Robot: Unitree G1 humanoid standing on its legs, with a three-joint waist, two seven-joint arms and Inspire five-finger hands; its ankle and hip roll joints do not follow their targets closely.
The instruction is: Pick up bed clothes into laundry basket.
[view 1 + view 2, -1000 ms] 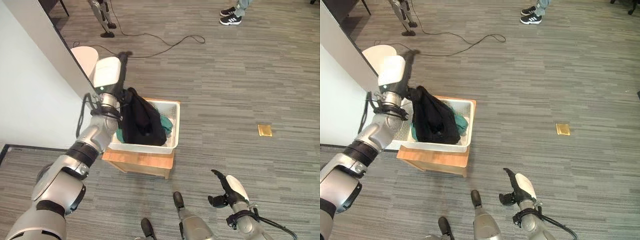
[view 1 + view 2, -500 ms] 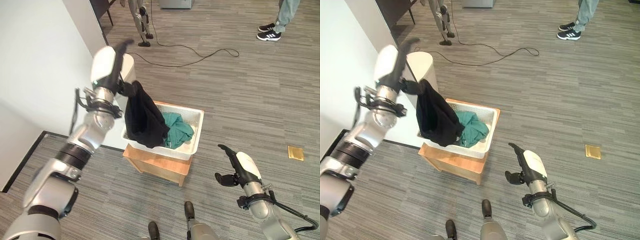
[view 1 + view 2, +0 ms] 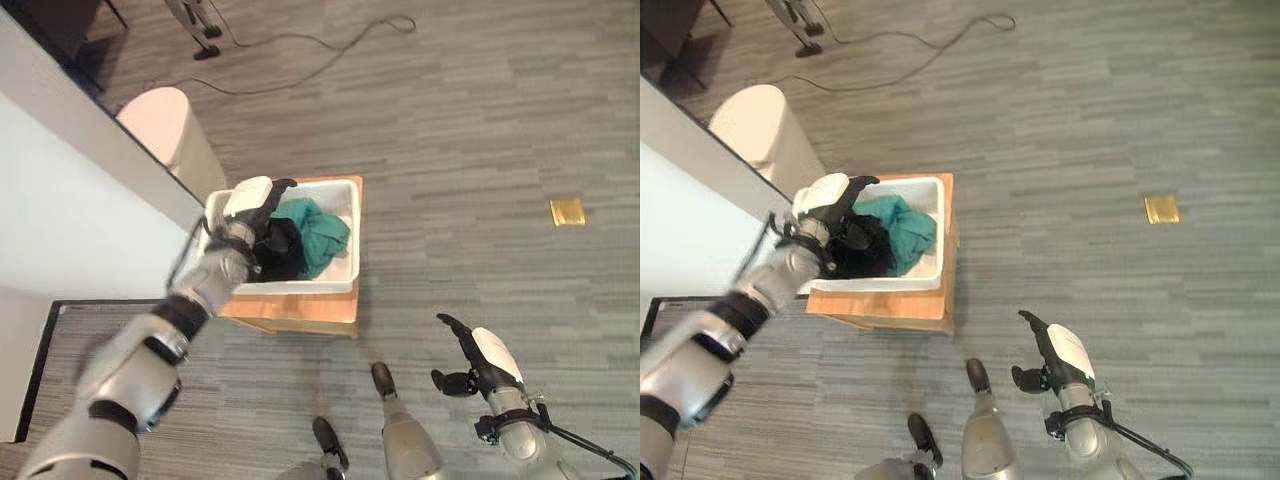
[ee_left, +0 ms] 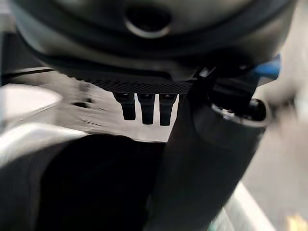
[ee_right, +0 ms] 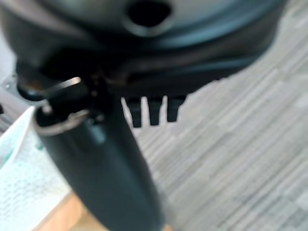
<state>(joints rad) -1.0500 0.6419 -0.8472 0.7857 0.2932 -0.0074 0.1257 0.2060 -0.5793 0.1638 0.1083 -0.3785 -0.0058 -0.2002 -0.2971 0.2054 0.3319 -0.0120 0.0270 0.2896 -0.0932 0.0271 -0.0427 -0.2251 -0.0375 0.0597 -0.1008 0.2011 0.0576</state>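
Note:
A white laundry basket (image 3: 300,288) stands on a low wooden stand (image 3: 290,312) beside the white wall (image 3: 60,210). A teal garment (image 3: 318,225) fills its right half and a black garment (image 3: 280,252) lies crumpled in its left half. My left hand (image 3: 250,200) is down at the basket's left end, right on the black garment. In the left wrist view the thumb (image 4: 202,159) lies against the black cloth (image 4: 91,183) but no longer pinches it. My right hand (image 3: 490,355) hangs open over the floor at the lower right, holding nothing.
A beige rounded bin (image 3: 165,125) stands by the wall just beyond the basket. A small brass plate (image 3: 567,211) is set in the floor to the right. A cable (image 3: 300,38) trails across the far floor. Striped grey carpet spreads to the right of the basket.
The camera has shifted. My left hand has come down, and the black garment that hung from it above the basket now lies inside. The right hand has stayed put.

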